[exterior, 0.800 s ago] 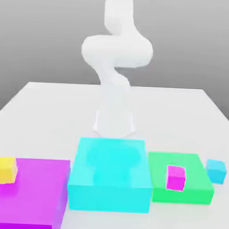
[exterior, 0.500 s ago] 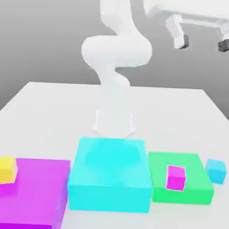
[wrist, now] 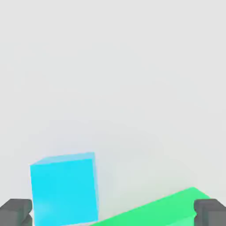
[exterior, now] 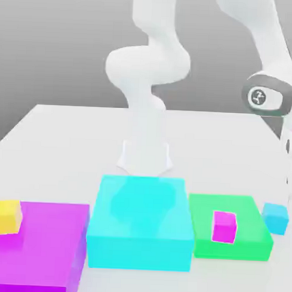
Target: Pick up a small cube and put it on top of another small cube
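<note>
1. One small, plain light-blue cube (exterior: 275, 218) sits on the pale worktop (exterior: 70, 151), just off the edge of the low green block (exterior: 230, 251) on the exterior view's right; it looks like the one to lift.
2. The claw (wrist: 113, 212) stands wide apart, with nothing between its pads in a grip.
3. What matters is sideways offset: in the hand view the cube lies off the claw's midline, near one finger (wrist: 15, 212), while the green block's corner reaches towards the other finger (wrist: 209, 212).
4. So the next move probably calls for centring over the cube, away from the block, before going down; otherwise one finger may land on the cube or the other clip the block.
5. The cube's sides look slightly turned from the claw's closing line, so a small twist may help.
</note>
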Robot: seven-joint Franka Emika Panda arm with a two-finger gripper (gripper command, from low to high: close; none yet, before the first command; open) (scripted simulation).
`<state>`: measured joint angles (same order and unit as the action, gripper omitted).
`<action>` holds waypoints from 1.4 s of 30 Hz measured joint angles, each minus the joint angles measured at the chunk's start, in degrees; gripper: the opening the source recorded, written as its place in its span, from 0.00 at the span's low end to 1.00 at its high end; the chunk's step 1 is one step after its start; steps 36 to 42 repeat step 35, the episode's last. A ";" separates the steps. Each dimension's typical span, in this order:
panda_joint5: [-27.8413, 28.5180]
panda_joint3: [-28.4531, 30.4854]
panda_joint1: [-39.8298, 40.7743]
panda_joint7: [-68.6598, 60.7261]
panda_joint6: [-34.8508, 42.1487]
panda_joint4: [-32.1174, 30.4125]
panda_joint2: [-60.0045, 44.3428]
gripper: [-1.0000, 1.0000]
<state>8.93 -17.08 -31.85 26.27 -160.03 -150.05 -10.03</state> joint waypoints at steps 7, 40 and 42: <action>7.24 6.90 -5.78 5.14 -7.57 1.74 -9.99 0.00; -9.43 11.59 12.36 -10.74 8.10 -3.78 11.86 1.00; -9.43 11.59 12.36 -10.74 8.10 -3.78 11.86 1.00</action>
